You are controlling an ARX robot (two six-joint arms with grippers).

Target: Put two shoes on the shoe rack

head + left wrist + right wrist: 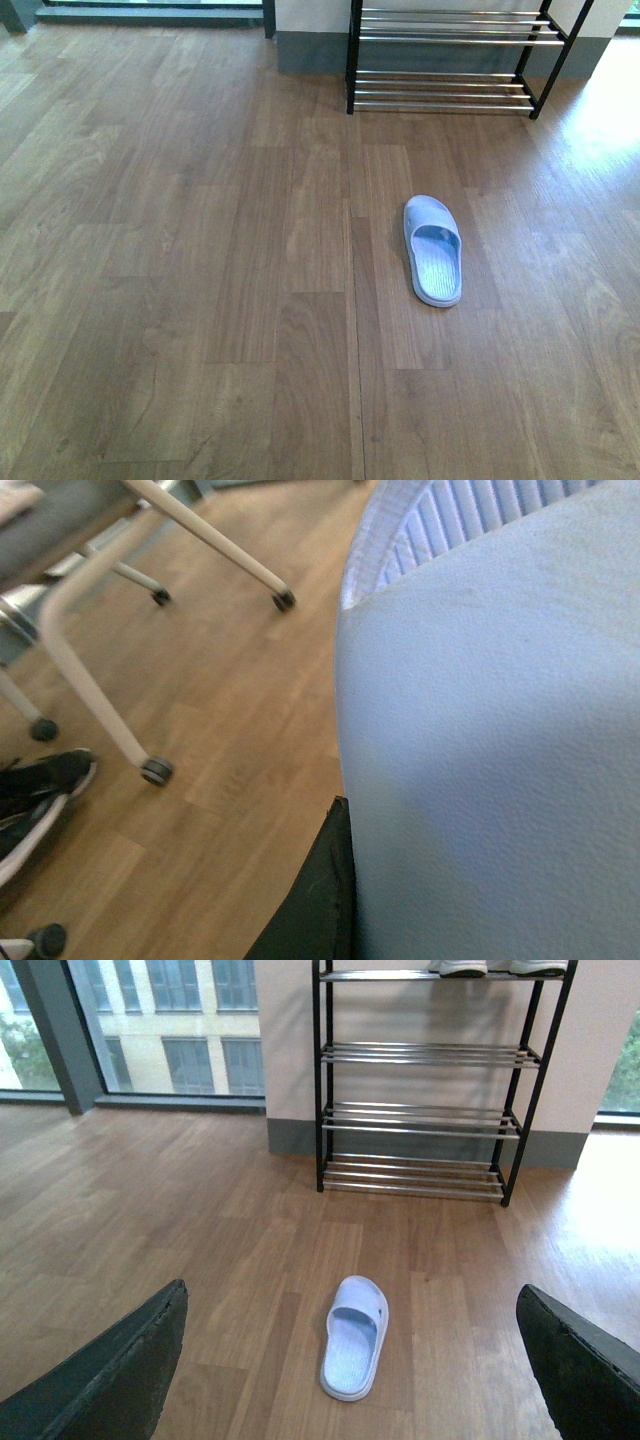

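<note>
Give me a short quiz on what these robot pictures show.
1. True or false: the light blue-white open-toe slide slipper lies on the black metal-framed shoe rack.
2. The right gripper is: A shut, B open, C out of view?
3. How many slippers lie on the brown wooden plank floor in the front view?
Key: 1 false, it lies on the floor in front of the rack; 2 B; 3 one.
</note>
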